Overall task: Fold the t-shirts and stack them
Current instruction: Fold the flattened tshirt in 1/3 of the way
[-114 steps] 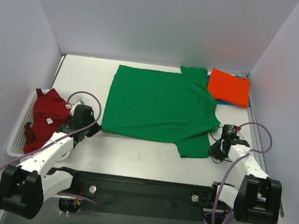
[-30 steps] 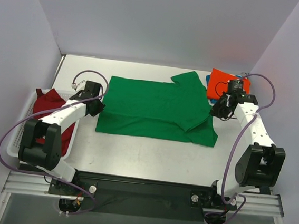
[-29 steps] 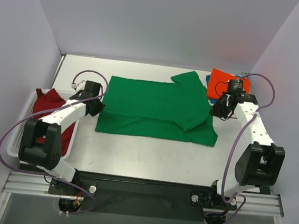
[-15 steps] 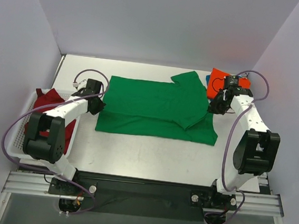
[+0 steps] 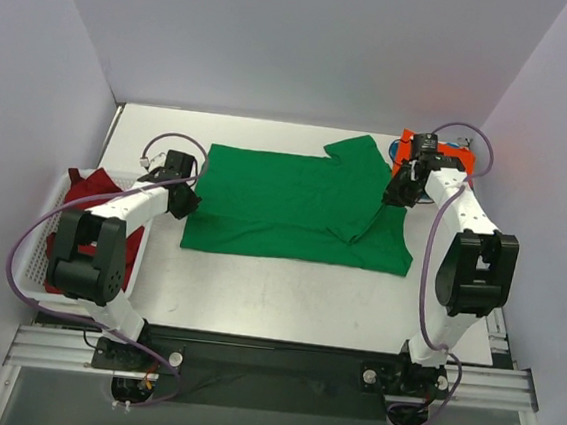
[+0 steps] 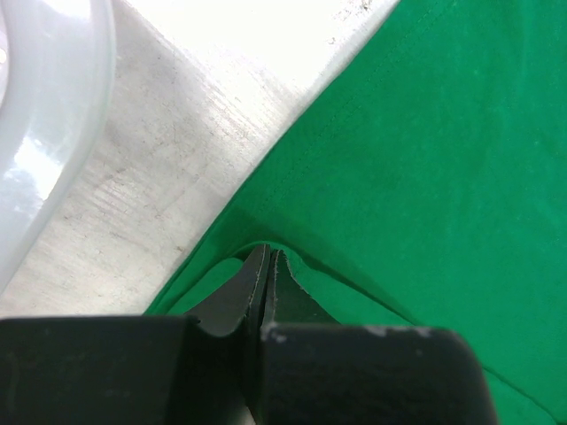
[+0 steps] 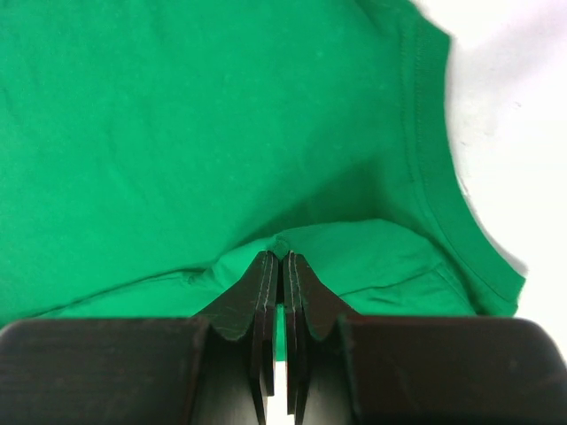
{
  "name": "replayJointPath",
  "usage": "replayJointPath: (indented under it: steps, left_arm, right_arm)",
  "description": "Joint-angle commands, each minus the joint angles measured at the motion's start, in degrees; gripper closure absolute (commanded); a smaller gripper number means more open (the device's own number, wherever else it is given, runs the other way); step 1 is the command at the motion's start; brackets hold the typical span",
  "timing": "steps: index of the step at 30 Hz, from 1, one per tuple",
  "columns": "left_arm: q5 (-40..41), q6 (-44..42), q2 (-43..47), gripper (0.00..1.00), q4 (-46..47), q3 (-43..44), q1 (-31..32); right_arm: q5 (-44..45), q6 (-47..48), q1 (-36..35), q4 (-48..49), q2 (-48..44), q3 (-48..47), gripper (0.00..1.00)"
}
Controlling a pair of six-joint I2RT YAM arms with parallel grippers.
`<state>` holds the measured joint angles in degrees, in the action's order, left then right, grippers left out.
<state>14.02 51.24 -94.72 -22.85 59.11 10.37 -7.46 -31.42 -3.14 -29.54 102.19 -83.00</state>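
The bright green t-shirt (image 5: 294, 209) lies across the middle of the table, folded over lengthwise, with one sleeve pointing to the back. My left gripper (image 5: 188, 203) is at its left edge, shut on a pinched fold of green cloth (image 6: 372, 159); the jaws are closed (image 6: 267, 252). My right gripper (image 5: 396, 195) is at its right edge, shut on a raised fold of the same shirt (image 7: 221, 115), jaws closed (image 7: 283, 257). The folded orange-red t-shirt (image 5: 456, 161) lies at the back right, partly behind my right arm. The dark red t-shirt (image 5: 86, 202) lies in the basket. An edge of the blue t-shirt shows under the orange-red one.
The white slatted basket (image 5: 37, 249) stands at the table's left edge; its rim (image 6: 53, 133) shows close to my left gripper. Bare table (image 5: 276, 292) lies in front of the green shirt. Walls close in on the back and sides.
The green shirt's near half has been folded back over itself. In the last second my right gripper moved left and back along the right edge; the left gripper barely moved.
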Motion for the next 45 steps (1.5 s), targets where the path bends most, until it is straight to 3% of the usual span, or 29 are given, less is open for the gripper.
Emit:
replayJointPath:
  steps: [1, 11, 14, 19, 20, 24, 28, 34, 45]
  left_arm:
    - [-0.57, -0.27, -0.12, 1.00, 2.20, 1.97, -0.53]
    - [-0.66, -0.35, -0.12, 1.00, 2.90, 1.45, -0.62]
    - [-1.36, -1.14, -0.12, 0.99, 4.04, 1.44, -0.70]
    - [-1.72, -2.64, 1.02, 0.76, 4.92, 1.36, -0.97]
    - [-1.63, -3.08, 1.29, 0.66, 5.36, 1.36, -1.05]
    - [-2.42, -3.61, 2.60, 0.44, 5.89, 1.01, -1.05]
    - [-3.30, -3.87, 5.15, 0.43, 6.24, 0.30, -0.97]
    - [-5.32, -4.22, 9.28, 0.43, 6.68, -2.42, -0.88]
    - [-7.16, -4.31, 12.54, 0.43, 8.26, -7.17, -0.88]
  right_arm:
    - [1.22, 0.48, -0.73, -0.96, 1.69, -3.22, 1.00]
    - [-0.71, 1.80, -0.64, -0.70, 7.66, -7.96, 1.00]
    - [-2.89, 2.68, -0.03, 0.45, 8.98, -8.66, 0.93]
    - [-5.19, 4.87, 1.11, 2.91, 8.82, -9.63, 0.72]
    - [-5.45, 5.05, 1.03, 2.73, 8.73, -9.98, 0.68]
    - [-4.93, 4.70, 1.03, 2.73, 6.45, -7.19, 0.54]
    - [-2.04, 2.77, -1.51, 3.78, -0.21, 2.97, 0.62]
    - [-5.45, -1.62, -3.37, 16.96, -7.96, 21.63, 0.50]
    - [-7.56, -6.55, -6.71, 23.82, -4.28, 25.34, 0.50]
